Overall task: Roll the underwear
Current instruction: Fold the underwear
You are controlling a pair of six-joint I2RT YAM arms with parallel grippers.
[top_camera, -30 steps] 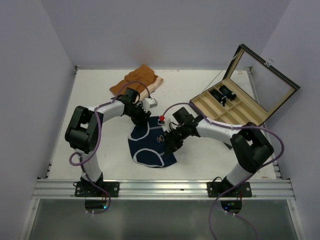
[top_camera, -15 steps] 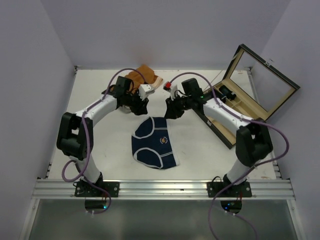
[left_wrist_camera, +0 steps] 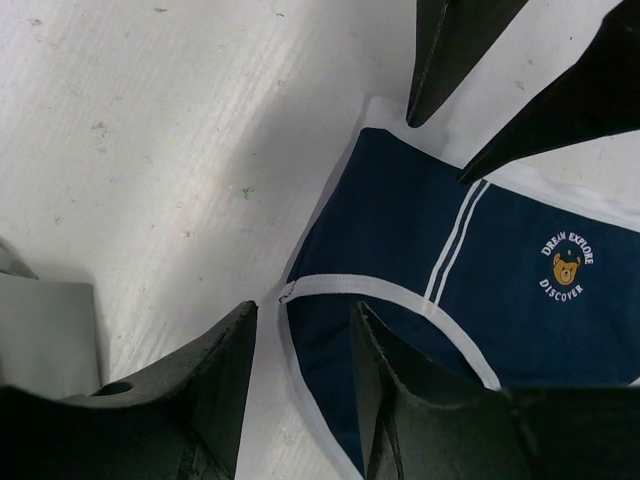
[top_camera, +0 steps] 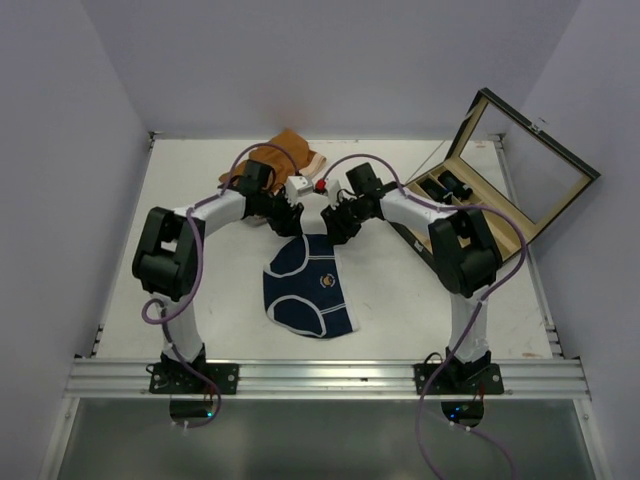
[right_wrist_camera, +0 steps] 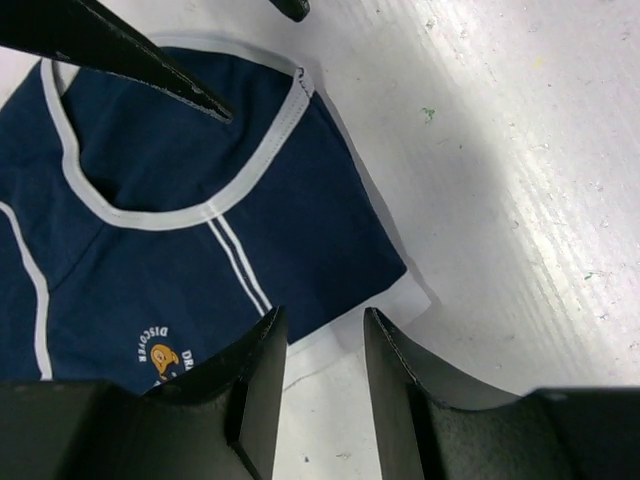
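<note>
We hold our left hand (left_wrist_camera: 300, 325) and right hand (right_wrist_camera: 322, 325), both narrowly parted and empty, over the 12 o'clock corners of the small navy-blue white-trimmed fabric briefs (top_camera: 308, 287) lying flat on the white worktop (top_camera: 190, 200), presumably to pinch that edge and roll toward 6 o'clock.

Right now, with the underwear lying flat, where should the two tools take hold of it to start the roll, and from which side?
Probably its short far edge, one corner each. The underwear lies flat on the table, so nothing sticks up; come down from above at the far side and pinch the trimmed corners. The left tool and right tool hang open over those corners.
</note>
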